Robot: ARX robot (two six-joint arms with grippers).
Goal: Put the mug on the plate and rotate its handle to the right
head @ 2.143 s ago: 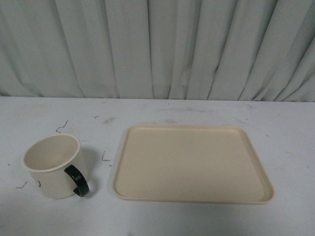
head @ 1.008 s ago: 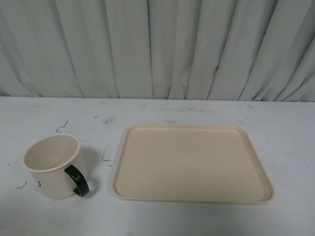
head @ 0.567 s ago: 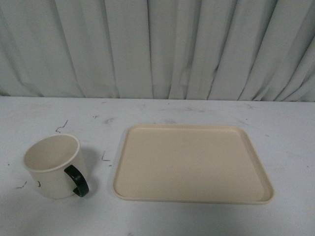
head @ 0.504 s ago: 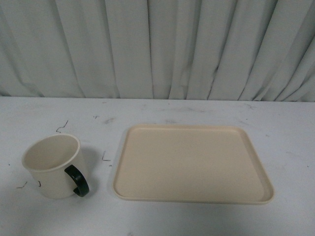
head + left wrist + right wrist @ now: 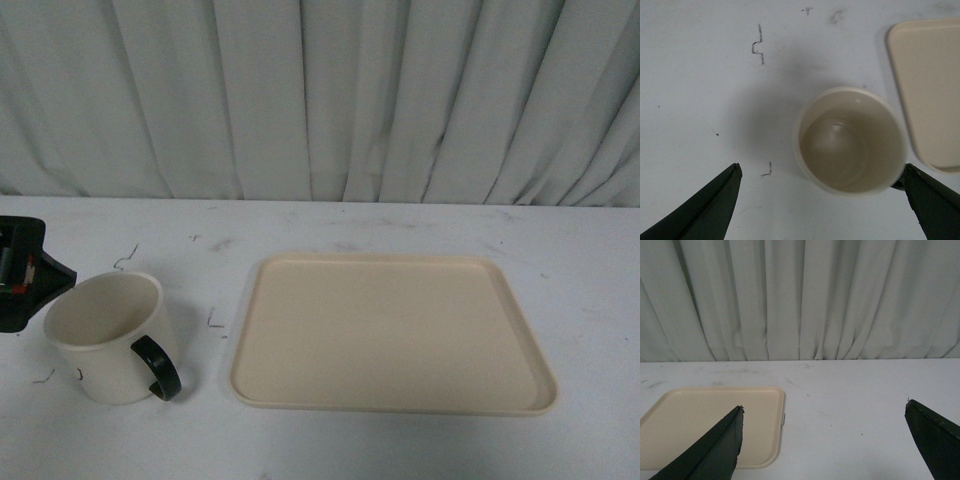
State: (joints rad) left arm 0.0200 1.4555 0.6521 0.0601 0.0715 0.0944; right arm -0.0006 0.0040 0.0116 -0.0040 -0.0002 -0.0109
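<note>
Where the pleated grey-white curtain (image 5: 320, 95) hangs as a backdrop, the white bench (image 5: 380, 225) runs out ahead of both claws, scuffed with small dark marks (image 5: 759, 45).

The plate (image 5: 390, 330) lies flat on the bench with nothing on it. It sits ahead of the right claw (image 5: 825, 405), partly hidden behind one of that claw's fingers (image 5: 715, 450). This claw is released, fingers spread wide, and grasps nothing.

The mug (image 5: 100, 345) stands upright on the bench, off the plate and just beside its near left corner. In the front view the left claw (image 5: 25, 275) shows as a dark shape at the picture's edge, just beside the mug's rim on the side away from the plate. Seen from the left wrist, the left claw (image 5: 821, 166) is released too, and the mug's open mouth lies below and between its spread fingers, closer to the plate-side finger (image 5: 932, 200).

The handle (image 5: 158, 367) points toward the robot and slightly toward the plate. From the left wrist only a sliver of it shows, right by that same fingertip. Whether they touch cannot be told.
</note>
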